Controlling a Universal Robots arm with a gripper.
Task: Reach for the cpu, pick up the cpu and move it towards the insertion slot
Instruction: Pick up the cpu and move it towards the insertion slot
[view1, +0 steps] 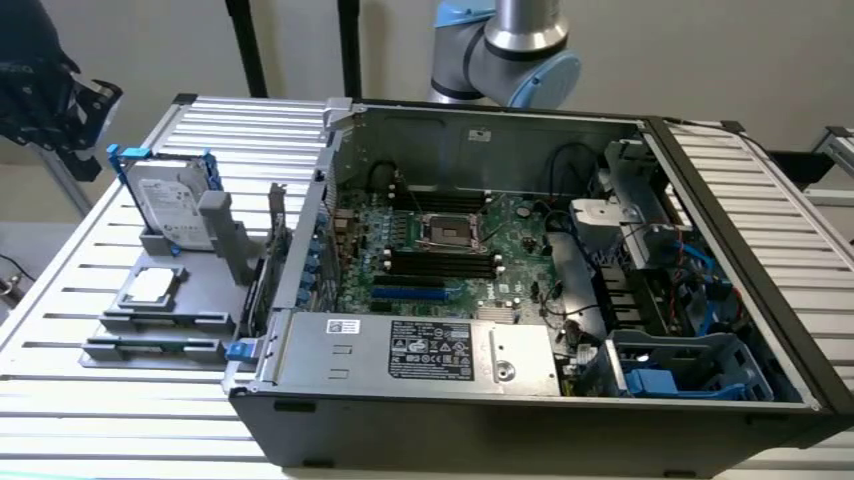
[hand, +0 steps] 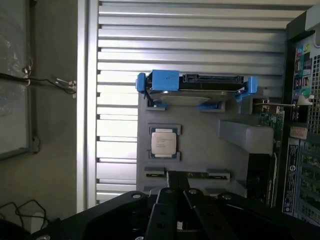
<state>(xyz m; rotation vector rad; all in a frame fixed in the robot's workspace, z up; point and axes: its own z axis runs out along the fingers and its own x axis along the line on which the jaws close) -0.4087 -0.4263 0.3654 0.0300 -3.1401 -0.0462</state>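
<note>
Gripper (hand: 177, 181) clear of cpu (hand: 163, 142); open or closed: closed | step: reach, likely | your grasp needs centring over it.

We see a slatted metal table (view1: 67, 300), its ribs gleaming in bright, even light. Behind the table stands a plain pale wall (view1: 694, 50) with two black poles (view1: 247, 50) before it. Beside the table, dark cables (hand: 22, 207) lie on a grey floor (hand: 50, 125).
</note>
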